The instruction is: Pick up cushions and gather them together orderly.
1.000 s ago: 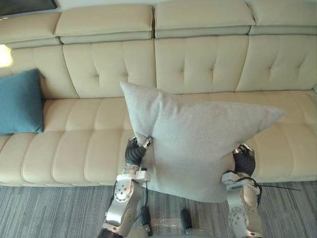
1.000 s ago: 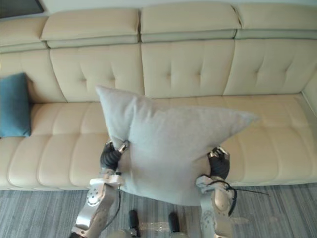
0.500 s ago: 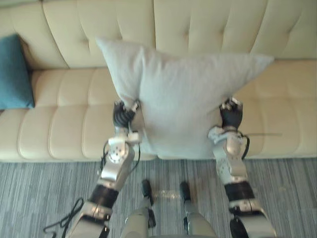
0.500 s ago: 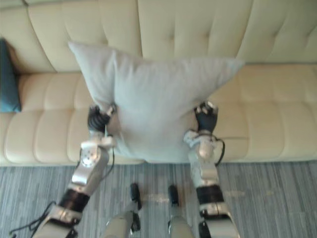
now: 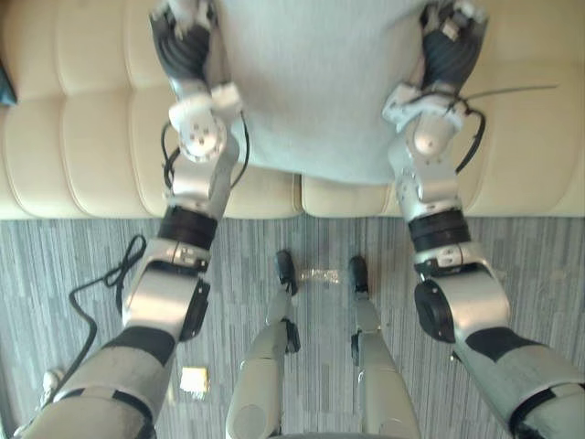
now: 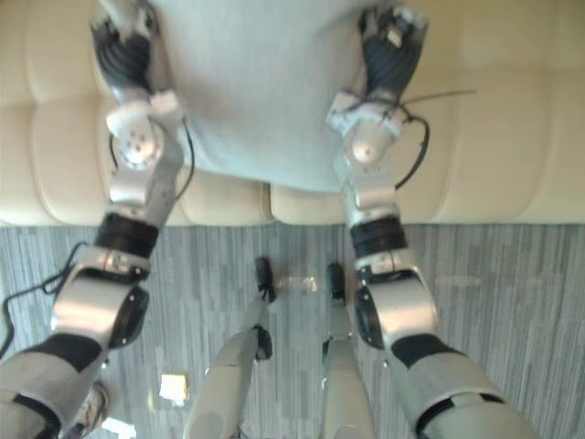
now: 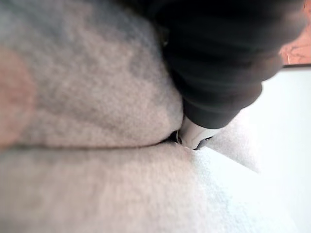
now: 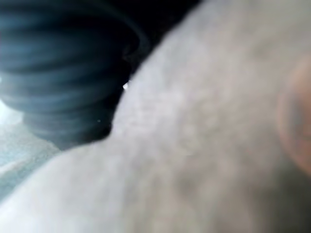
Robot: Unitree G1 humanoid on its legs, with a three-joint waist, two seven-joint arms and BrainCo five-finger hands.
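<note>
A large light grey cushion [image 5: 311, 82] hangs in front of me over the seat of the cream sofa [image 5: 82, 137], its upper part cut off by the edge of the eye views. My left hand [image 5: 183, 46] is clamped on its left side and my right hand [image 5: 450, 50] on its right side. Their fingers are curled into the bunched cloth. In the left wrist view grey fabric [image 7: 97, 184] folds around the hand's dark cover [image 7: 223, 58]. The same cloth [image 8: 194, 145] bulges against the right hand [image 8: 58, 73]. A sliver of a blue cushion [image 5: 5, 84] sits far left on the sofa.
The sofa's front edge runs across the view just below the cushion's lower hem. Grey striped carpet [image 5: 91, 265] lies under me. A small pale square thing [image 5: 192, 380] lies on the carpet at the lower left.
The camera has tipped down toward the floor, so sofa and cushion have slid to the top of the picture. Both hands keep their hold on the cushion's sides.
</note>
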